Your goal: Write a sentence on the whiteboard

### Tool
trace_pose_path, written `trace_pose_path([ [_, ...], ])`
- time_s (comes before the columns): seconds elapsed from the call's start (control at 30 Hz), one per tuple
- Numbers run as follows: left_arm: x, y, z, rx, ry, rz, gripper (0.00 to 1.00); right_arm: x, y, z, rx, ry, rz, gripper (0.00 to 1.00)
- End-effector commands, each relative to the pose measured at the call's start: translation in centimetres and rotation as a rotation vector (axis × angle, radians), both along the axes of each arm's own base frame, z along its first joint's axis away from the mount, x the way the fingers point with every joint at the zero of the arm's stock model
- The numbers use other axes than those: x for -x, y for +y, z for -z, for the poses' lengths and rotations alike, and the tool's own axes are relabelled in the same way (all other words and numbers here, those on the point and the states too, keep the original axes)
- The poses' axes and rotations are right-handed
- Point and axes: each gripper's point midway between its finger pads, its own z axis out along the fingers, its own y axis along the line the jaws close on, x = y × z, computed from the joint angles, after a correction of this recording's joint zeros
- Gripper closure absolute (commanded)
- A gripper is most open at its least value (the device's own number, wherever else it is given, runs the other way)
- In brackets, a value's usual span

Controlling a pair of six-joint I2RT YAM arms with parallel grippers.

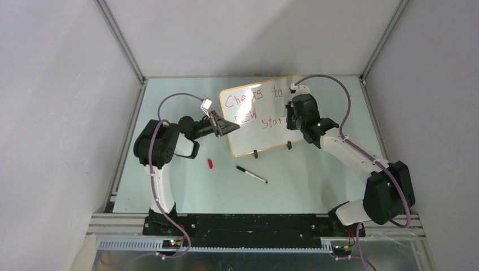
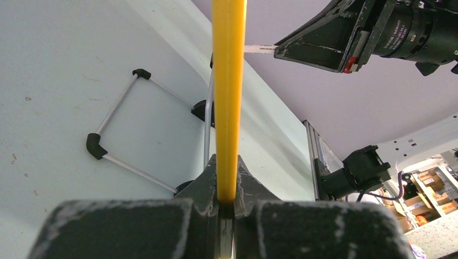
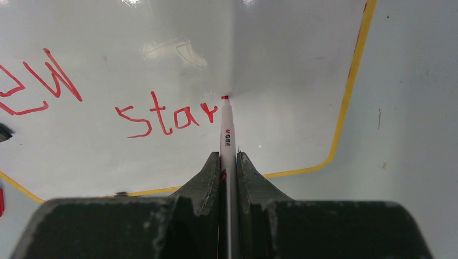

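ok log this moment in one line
left gripper shut on whiteboard rim | right gripper shut on red marker | tip at board after "Star" | sentence unfinished | red cap, black pen on table

Right arm (image 1: 308, 121) is blocking the tail of the sentence (image 1: 254, 107) overhead, and the right wrist view's edge is clipping "new".

Plain pale-grey walls (image 1: 51, 84) closed in the pale-green table (image 1: 316, 192) on three sides, joined by aluminium corner posts (image 1: 121, 42). Soft, even light left only faint shadows across the tabletop.
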Motion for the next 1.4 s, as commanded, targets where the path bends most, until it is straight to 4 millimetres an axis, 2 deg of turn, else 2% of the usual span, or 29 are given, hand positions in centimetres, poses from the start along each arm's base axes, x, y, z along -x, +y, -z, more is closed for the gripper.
trace_pose_path([
  [0.0, -0.1, -0.3, -2.5, 0.022, -0.098, 0.015, 1.00, -1.2, -0.5, -1.4, -0.001, -0.052, 0.043, 1.00],
  [0.47, -0.2, -0.3, -2.4, 0.022, -0.096, 0.015, 1.00, -1.0, -0.5, -2.2, -0.020, -0.062, 0.037, 1.00],
  [0.67, -0.1, -0.3, -2.4, 0.023, -0.096, 0.016, 1.00, -0.7, -0.3, -4.2, -0.053, -0.108, 0.021, 1.00],
  [0.8, -0.2, -0.3, -2.4, 0.022, -0.095, 0.016, 1.00, -0.7, -0.2, -4.8, -0.063, -0.125, 0.012, 1.00],
  [1.37, -0.1, -0.3, -2.4, 0.022, -0.096, 0.017, 1.00, -1.9, 0.4, -4.0, -0.057, -0.103, 0.006, 1.00],
])
